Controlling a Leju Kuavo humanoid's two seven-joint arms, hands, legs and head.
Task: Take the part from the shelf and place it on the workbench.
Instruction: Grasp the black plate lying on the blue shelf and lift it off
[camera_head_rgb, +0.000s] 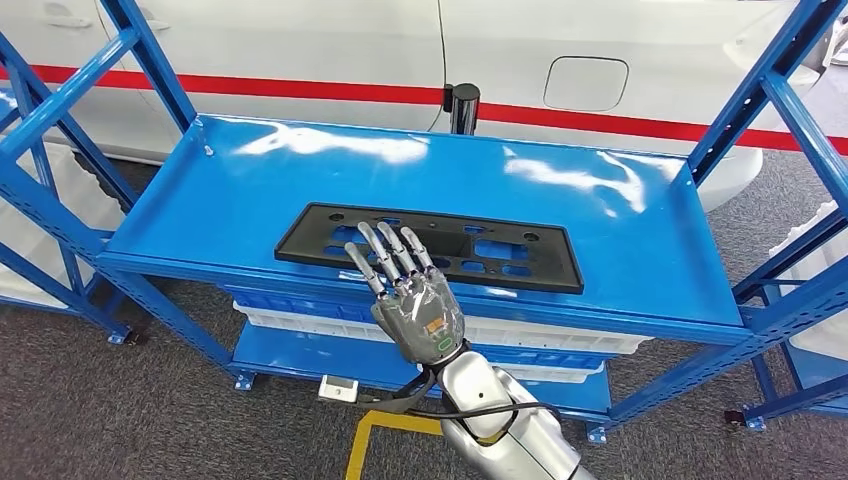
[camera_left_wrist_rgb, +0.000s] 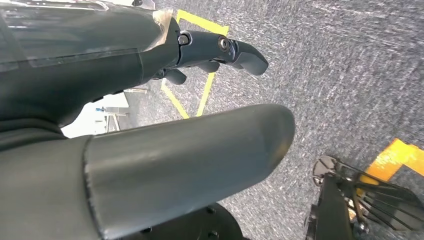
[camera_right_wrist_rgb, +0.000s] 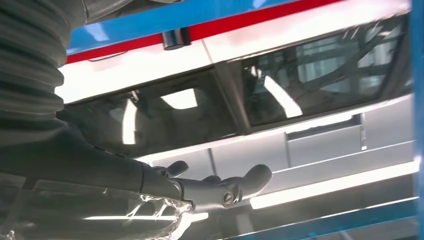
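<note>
Open right robot hand (camera_head_rgb: 413, 300) over black part (camera_head_rgb: 520, 250)

My right hand (camera_head_rgb: 418, 300) has a grey palm shell under clear film, with a small orange and green marking near the wrist and dark segmented fingers (camera_head_rgb: 385, 250) with pale knuckle links. Below the right hand, my forearm is polished silver, with black cables looping beside the wrist. My left hand (camera_left_wrist_rgb: 150, 150) has a thick grey thumb and a dark finger fastened by a round screw.
</note>
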